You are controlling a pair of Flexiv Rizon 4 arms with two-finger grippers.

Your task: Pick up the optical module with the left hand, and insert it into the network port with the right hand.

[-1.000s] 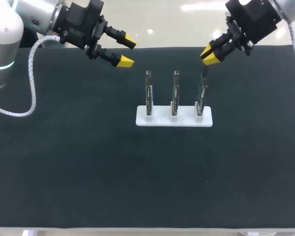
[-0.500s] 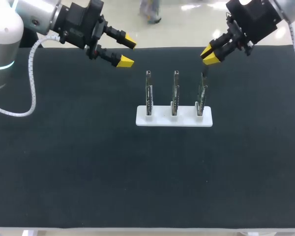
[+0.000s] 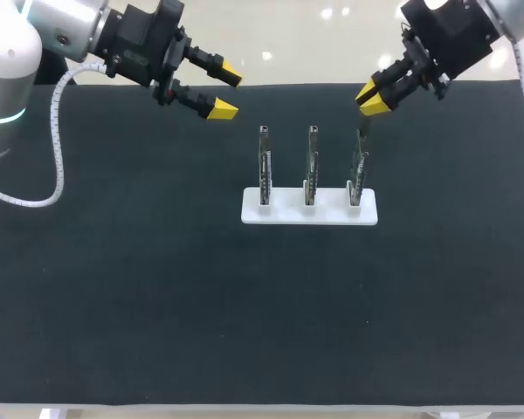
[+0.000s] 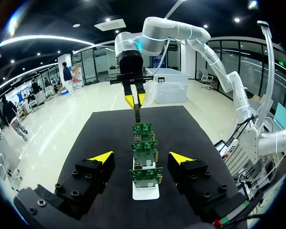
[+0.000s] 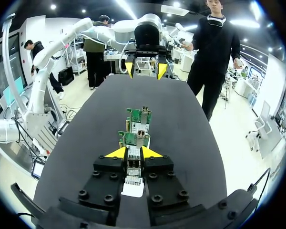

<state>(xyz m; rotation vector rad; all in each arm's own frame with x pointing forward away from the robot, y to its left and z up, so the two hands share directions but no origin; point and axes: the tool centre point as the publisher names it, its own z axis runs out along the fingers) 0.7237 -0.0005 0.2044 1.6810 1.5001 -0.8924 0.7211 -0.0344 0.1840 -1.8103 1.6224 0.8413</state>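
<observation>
The right gripper (image 3: 372, 97) is clamped on the optical module (image 4: 137, 114), which hangs from its tips just above the right-hand circuit board (image 3: 357, 170) of three standing upright in the white stand (image 3: 308, 212). The left gripper (image 3: 225, 92), its fingers spread and holding nothing, hangs well apart from the stand, beyond its left end.

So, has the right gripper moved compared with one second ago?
No. The right gripper, shut on the optical module, stays at the same spot above the rightmost circuit board of the white holder.
</observation>
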